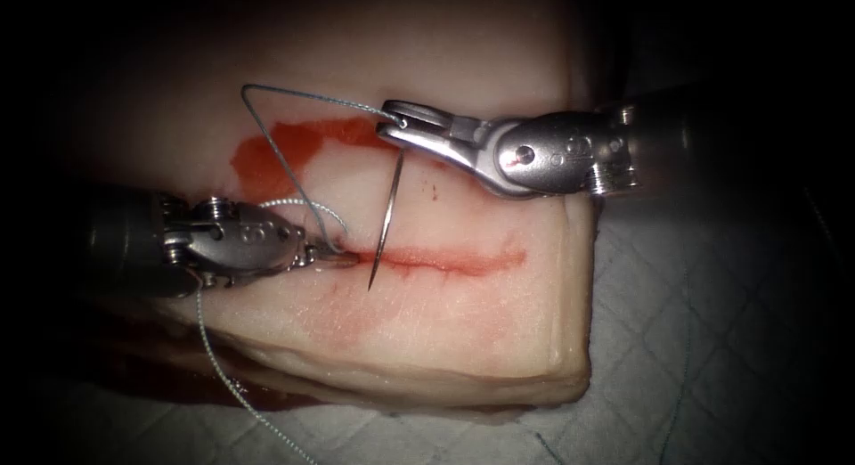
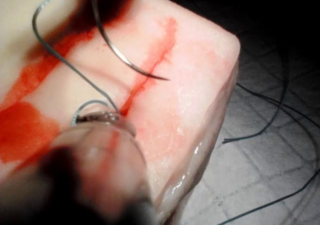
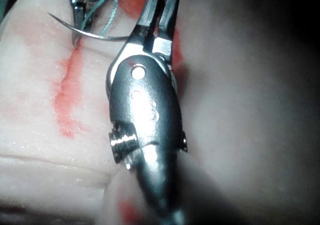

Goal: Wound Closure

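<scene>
Presently logged. Right tool [image 1: 405,122]: jaws clenched on the needle [image 1: 386,217] at its thread end, above the cut [image 1: 445,260]. Needle: hangs from those jaws, free of the tissue [image 1: 499,340], point just over the cut near its left end. Left tool [image 1: 334,256]: at the cut's left end, jaws clamped on the thread [image 1: 294,171] beside the tissue surface. Thread: runs from the needle's end, loops over the red fluid [image 1: 276,153], passes to the left tool and trails down off the tissue onto the cloth [image 1: 712,322].
</scene>
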